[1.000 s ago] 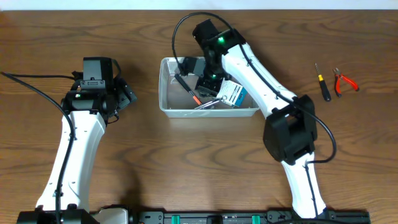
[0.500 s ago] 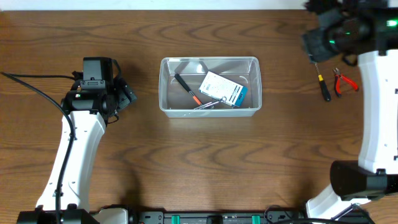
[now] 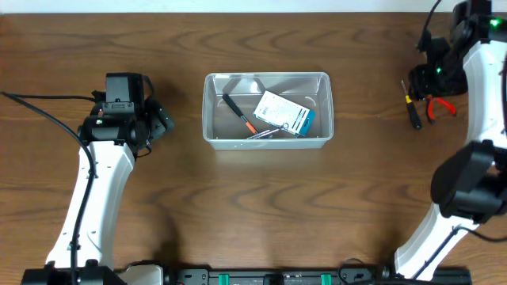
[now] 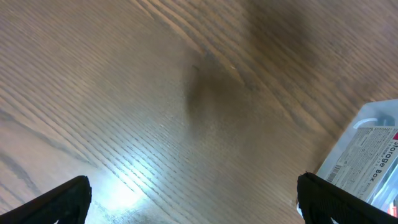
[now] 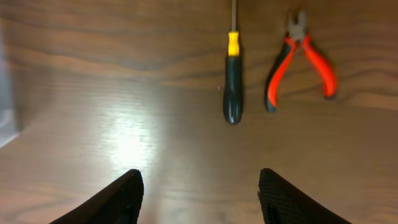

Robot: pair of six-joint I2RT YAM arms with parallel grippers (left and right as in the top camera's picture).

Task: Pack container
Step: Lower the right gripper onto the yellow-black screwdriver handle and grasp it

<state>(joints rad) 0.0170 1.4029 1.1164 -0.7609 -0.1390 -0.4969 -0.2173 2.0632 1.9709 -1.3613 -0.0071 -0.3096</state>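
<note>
Overhead view: container sits mid-table. Right gripper, fingers spread and empty, hovers near the screwdriver; best centred over the handle, straddling it crosswise. Left gripper spread wide, empty.

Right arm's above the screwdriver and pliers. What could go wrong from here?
1. The screwdriver and the red-handled pliers lie close together, so the open right hand might knock or catch the wrong one.
2. The blue-and-white box takes up part of the container, so another tool may end up propped across it.
</note>
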